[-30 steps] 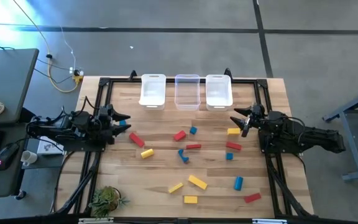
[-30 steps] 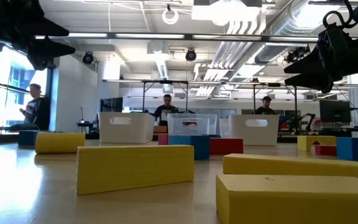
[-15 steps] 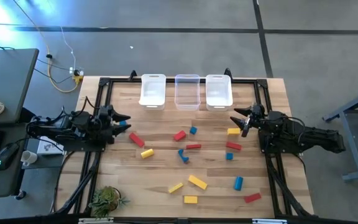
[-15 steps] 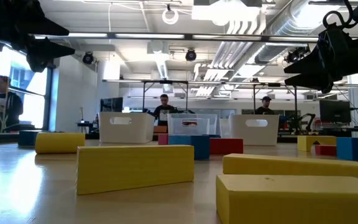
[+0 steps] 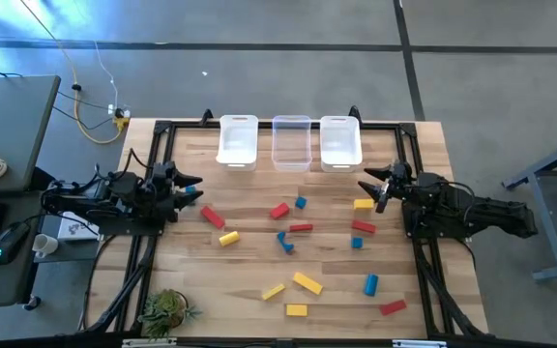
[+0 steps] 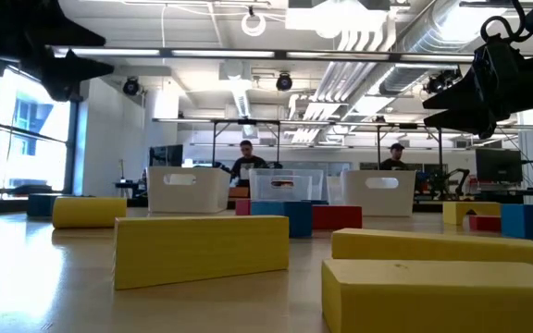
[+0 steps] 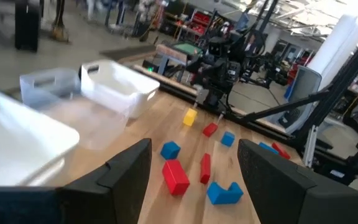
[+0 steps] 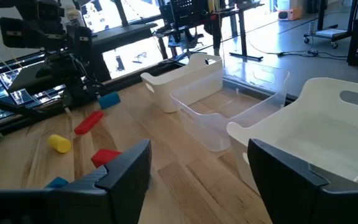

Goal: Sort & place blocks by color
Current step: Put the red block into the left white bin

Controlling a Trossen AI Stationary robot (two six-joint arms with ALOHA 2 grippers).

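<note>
blocks btwn both open, empty jaws

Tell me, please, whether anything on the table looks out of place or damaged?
Nothing looks damaged. The blocks lie scattered, unsorted, and the three bins stand in a tidy row. A potted plant sits oddly at the table's near-left corner.

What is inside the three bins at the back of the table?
Nothing shows inside the three bins. From above, the two white ones and the clear middle one look empty. All the blocks still lie on the table. Nothing covers the bins.
</note>
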